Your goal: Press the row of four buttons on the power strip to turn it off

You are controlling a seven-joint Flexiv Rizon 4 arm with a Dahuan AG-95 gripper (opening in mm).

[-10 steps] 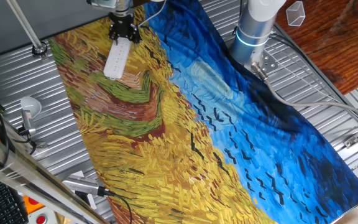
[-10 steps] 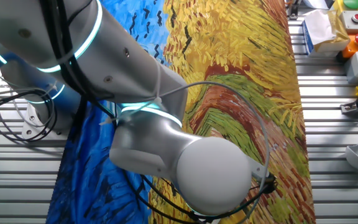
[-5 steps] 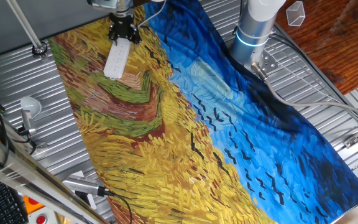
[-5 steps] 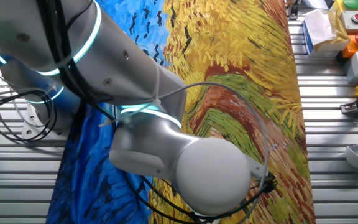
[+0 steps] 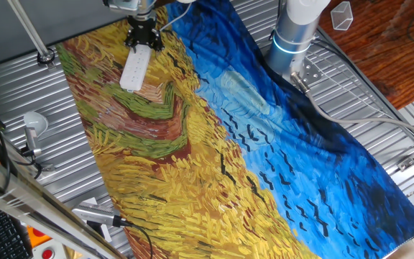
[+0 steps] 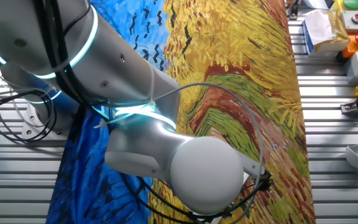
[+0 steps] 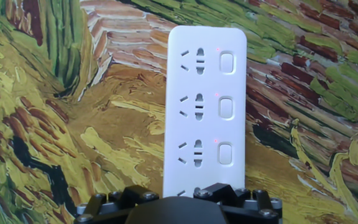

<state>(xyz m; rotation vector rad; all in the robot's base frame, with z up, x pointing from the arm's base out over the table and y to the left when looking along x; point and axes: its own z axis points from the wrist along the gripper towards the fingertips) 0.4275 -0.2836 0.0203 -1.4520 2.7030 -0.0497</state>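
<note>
The white power strip (image 5: 135,68) lies on the painted cloth at the far left, and it stands lengthwise in the hand view (image 7: 204,106). Three pale buttons of the row of four buttons (image 7: 226,107) show down its right side, each with a faint pink dot beside it. The fourth button is hidden under my gripper. My black gripper (image 5: 142,37) sits over the strip's far end; in the hand view only its body (image 7: 179,204) shows at the bottom edge. Its fingertips are hidden. In the other fixed view the arm (image 6: 166,155) blocks the strip.
A yellow, green and blue painted cloth (image 5: 214,144) covers the slatted metal table. A grey-white ladle lies at the left. A silver-black cabled gadget (image 5: 95,216) lies near the front left. The arm's base (image 5: 293,36) rises at the back.
In the other fixed view the arm's elbow has shifted slightly down and left. The gripper stays over the strip's end and the strip has not moved.
</note>
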